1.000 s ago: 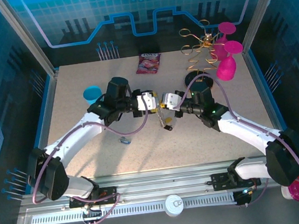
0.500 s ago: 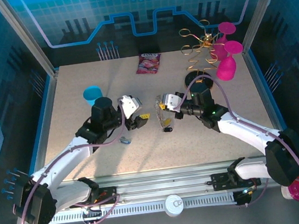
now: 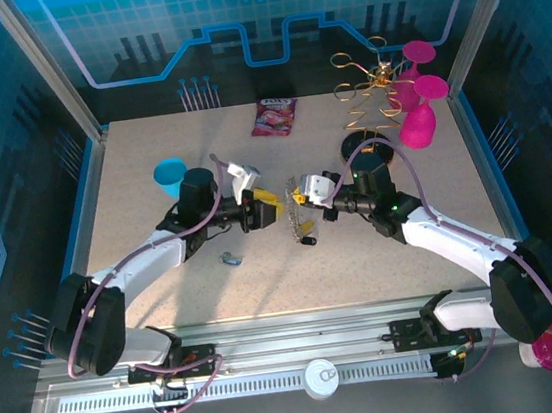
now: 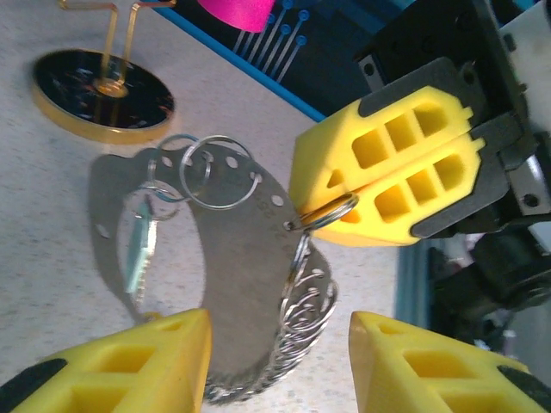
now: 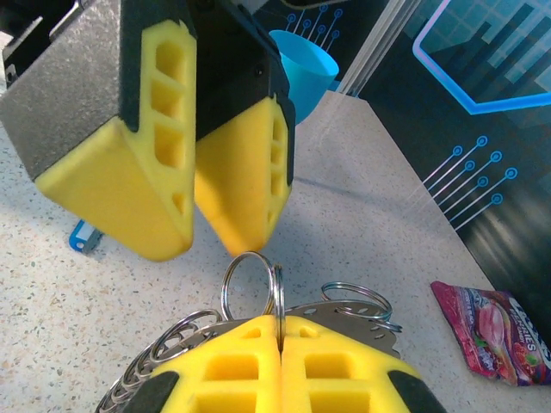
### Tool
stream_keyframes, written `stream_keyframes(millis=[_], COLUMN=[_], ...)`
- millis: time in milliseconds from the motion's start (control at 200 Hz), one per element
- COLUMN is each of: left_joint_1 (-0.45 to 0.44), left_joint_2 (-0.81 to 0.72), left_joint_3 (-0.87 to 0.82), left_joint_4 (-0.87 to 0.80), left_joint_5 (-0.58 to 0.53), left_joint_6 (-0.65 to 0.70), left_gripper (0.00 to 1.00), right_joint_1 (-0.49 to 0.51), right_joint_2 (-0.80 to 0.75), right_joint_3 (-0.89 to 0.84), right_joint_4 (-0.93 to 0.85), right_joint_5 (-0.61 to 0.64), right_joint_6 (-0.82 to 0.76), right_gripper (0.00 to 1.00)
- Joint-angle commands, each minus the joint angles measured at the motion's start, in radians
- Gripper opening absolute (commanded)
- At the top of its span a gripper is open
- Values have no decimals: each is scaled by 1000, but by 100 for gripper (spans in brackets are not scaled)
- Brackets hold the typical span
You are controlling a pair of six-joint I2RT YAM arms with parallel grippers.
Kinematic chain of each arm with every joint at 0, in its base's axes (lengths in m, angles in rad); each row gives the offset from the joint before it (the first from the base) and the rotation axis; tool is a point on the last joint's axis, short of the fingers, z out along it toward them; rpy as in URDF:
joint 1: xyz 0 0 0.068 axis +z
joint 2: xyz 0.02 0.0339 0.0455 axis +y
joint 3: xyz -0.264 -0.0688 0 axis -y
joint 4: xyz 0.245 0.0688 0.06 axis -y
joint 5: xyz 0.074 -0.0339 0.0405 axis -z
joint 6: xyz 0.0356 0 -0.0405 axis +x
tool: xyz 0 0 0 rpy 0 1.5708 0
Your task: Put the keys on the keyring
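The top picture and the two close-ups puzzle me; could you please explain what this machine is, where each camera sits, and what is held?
Two robot arms are bolted at the near edge of the table. One camera looks down from above; two ride on the wrists, showing each arm's own yellow fingers. The right tool is shut on one ring of the keyring, which hangs from it. The left tool faces it, open and empty. On the table: a blue key, a blue cup, a sweet packet and a gold rack.
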Motion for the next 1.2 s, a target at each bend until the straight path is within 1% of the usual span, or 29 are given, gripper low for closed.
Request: stream_keyframes(millis=[0,90,360,575,715,886,961,1011,1021,1046,1076,1136,1196], left_joint_1=[6,5,-2,-3,-3,-6,-11,-17,-19,-24,-35,-66,-114], left_joint_2=[16,30,67,59,55,62,58,47,44,35,20,-12,-38], left_joint_3=[22,26,36,25,24,37,35,38,39,41,43,49,56], left_joint_4=[89,99,110,115,121,123,118,84,74,47,6,-102,-217], left_joint_5=[115,123,135,132,126,124,118,101,95,76,49,-25,-119], left_joint_6=[-82,-92,-88,-64,-52,-40,-13,33,45,80,129,282,473], left_gripper=[45,44,34,18,14,5,0,0,0,0,0,0,0], right_joint_1=[18,22,35,38,40,39,38,33,30,23,11,-19,-63], right_joint_2=[-2,-1,15,17,13,11,5,-3,-5,-11,-21,-43,-63], right_joint_3=[15,17,30,35,33,25,19,10,9,6,5,7,21], right_joint_4=[24,20,25,19,13,13,21,40,44,52,54,34,-38], right_joint_5=[-30,-36,-39,-39,-37,-37,-26,-6,2,16,40,92,111], right_joint_6=[-1,-3,1,3,5,9,24,66,80,120,179,340,497], right_gripper=[0,0,0,0,0,0,0,0,2,14,23,35,45])
